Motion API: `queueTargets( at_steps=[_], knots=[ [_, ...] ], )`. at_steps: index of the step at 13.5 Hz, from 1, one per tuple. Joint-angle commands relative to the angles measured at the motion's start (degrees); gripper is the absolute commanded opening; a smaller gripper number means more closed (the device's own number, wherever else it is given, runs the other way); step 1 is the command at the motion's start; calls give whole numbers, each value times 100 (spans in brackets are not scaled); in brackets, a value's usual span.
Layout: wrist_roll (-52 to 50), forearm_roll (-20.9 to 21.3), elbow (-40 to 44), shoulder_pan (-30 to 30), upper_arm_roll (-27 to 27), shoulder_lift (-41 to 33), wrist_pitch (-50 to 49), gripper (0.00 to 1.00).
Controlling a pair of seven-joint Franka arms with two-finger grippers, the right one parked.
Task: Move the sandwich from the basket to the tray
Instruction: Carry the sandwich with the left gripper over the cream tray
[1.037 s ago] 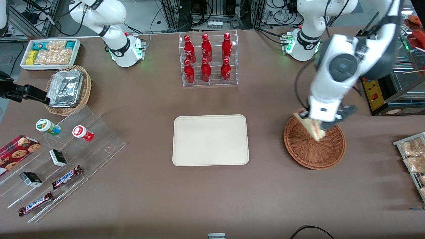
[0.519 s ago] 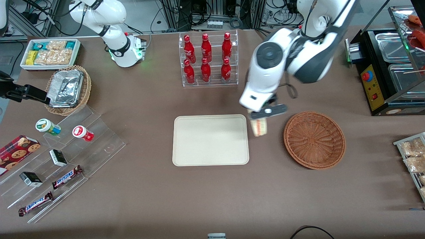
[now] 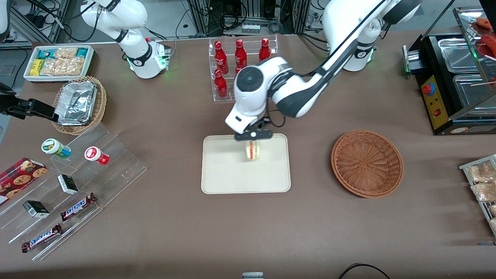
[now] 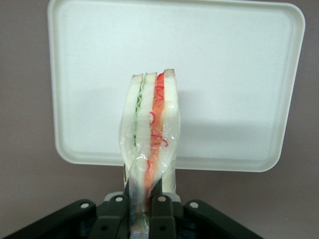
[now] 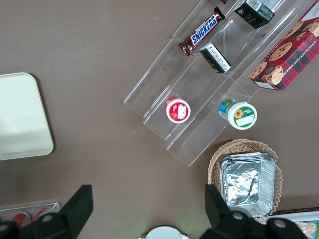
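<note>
Front view: left arm reaches out low over the table, gripper [image 3: 253,140] pointing down above the tray [image 3: 221,178], fingers [image 4: 160,206] clamped on the sandwich [image 3: 252,150], held upright over the tray. Half a second earlier it hung between tray and basket [image 3: 366,163]; basket now empty.

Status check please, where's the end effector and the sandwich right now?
End effector shut on wrapped triangular sandwich, over the cream rectangular tray. Round reddish-brown wicker basket empty. Nothing on the tray in the way.
</note>
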Motion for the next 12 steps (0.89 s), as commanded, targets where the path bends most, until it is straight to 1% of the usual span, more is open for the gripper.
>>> queueTargets(
  at_steps=[1,2,3,4,6,12],
  knots=[
    [-6,376,575,-232,45,685,124,0],
    [-50,621,576,-294,45,817,273,0],
    [-15,737,576,-303,45,905,361,0],
    [2,755,611,-277,53,1019,397,0],
    [-15,930,716,-294,141,1170,415,0],
    [-6,984,812,-321,256,1266,485,0]
  ],
)
